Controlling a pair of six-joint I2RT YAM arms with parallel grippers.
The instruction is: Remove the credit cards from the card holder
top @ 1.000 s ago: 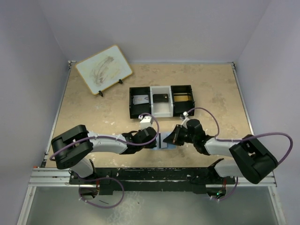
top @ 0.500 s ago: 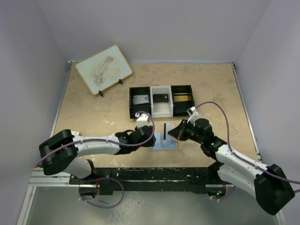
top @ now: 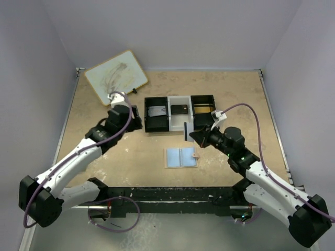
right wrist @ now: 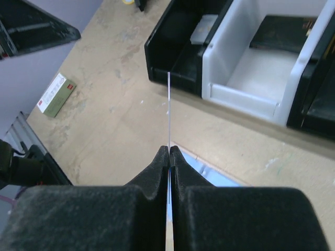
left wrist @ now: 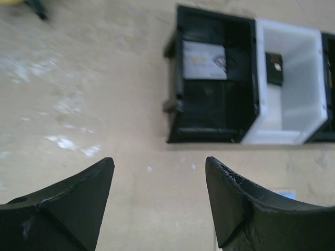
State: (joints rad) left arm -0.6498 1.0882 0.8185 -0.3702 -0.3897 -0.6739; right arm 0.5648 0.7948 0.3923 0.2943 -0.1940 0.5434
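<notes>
Card holder (top: 181, 157) in the top view is lying flat and open on the table (top: 241, 99), pale blue side up, between the two arms and on the near side of the tray (top: 180, 125). The right gripper (top: 191, 135) is hovering between the holder and the tray with a pale silver card with a dark stripe (top: 186, 130) pinched upright in it. The left gripper (top: 138, 118) is over by the tray's left end, well away from the holder, with nothing in it. A silver card (top: 156, 111) sits in the tray's left black compartment and a black card (top: 180, 109) in the white middle one. A whiteboard (top: 115, 77) leans in the far left corner.

Left wrist cam: both fingers (left wrist: 78, 198) are spread wide with only bare tabletop between them, so that left gripper (left wrist: 159, 167) has hold of nothing. Past them you can see the tray (left wrist: 209, 133), the silver card (left wrist: 204, 60) and the black card (left wrist: 274, 68). A tiny blue corner of the card holder (left wrist: 285, 194) peeks out above the right finger.

Right wrist cam: the right gripper (right wrist: 169, 151) is closed tight on the pale silver card (right wrist: 169, 110), which shows edge-on as a thin line sticking up toward the tray (right wrist: 241, 99). The card holder (right wrist: 209, 175) is just below the fingers. The black card (right wrist: 282, 26) lies in the white compartment, and a small box (right wrist: 55, 95) sits off to the left.
</notes>
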